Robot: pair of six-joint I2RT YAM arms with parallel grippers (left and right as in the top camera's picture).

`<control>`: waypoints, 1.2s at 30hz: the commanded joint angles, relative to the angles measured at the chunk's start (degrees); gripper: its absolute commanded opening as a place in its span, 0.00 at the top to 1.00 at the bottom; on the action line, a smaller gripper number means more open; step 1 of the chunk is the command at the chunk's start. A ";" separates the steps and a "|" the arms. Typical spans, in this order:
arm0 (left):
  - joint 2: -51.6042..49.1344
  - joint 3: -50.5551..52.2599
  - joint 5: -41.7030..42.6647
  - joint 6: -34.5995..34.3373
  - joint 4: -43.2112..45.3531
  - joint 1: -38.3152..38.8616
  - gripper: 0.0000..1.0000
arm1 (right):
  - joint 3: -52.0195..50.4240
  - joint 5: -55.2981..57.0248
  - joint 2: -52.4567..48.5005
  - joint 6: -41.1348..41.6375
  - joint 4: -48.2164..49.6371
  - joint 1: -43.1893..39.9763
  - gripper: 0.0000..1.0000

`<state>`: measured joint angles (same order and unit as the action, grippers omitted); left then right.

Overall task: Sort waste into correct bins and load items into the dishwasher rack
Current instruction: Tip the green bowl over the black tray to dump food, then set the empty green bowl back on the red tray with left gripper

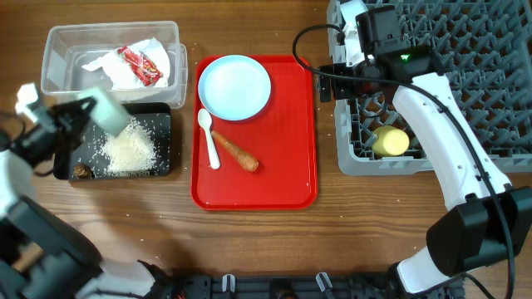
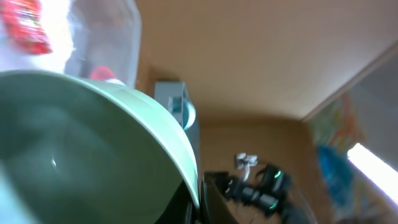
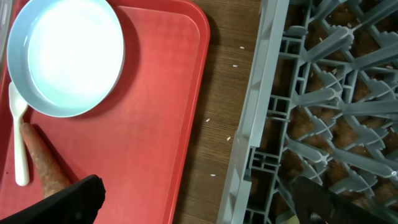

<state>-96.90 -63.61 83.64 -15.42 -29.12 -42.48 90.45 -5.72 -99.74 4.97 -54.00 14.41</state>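
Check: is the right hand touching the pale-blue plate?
Apart. The right wrist view shows bare red tray between the open right hand and the pale-blue plate.

We see the left gripper [image 1: 86, 114] holding the light teal bowl [image 1: 111, 111] tilted over the black tray [image 1: 165, 164], with rice [image 1: 129, 152] heaped on the tray.

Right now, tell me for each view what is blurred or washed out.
Overhead: sharp, except the moving left arm and the tilted light teal bowl, which smear. Left wrist: soft throughout, that bowl an unfocused mass filling the lower left, the red printed snack wrapper a smear at top left. Right wrist: crisp, though glare whitens the middle of the round pale-blue plate.
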 commanded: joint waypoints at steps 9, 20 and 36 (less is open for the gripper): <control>20.63 -0.52 -55.89 0.35 -20.59 43.60 0.96 | 0.07 0.81 1.36 1.03 -0.33 -0.02 0.00; 11.56 0.52 -78.29 -4.81 -26.58 69.29 0.96 | 0.07 0.81 1.36 1.05 -0.87 -0.02 0.00; 2.05 -1.22 -79.19 -4.74 -22.97 72.19 0.30 | 0.07 0.79 1.36 1.05 -1.14 -0.02 0.00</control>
<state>-95.46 -63.16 5.39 -20.27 -51.81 29.65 90.45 -5.52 -99.74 4.97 -54.89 14.41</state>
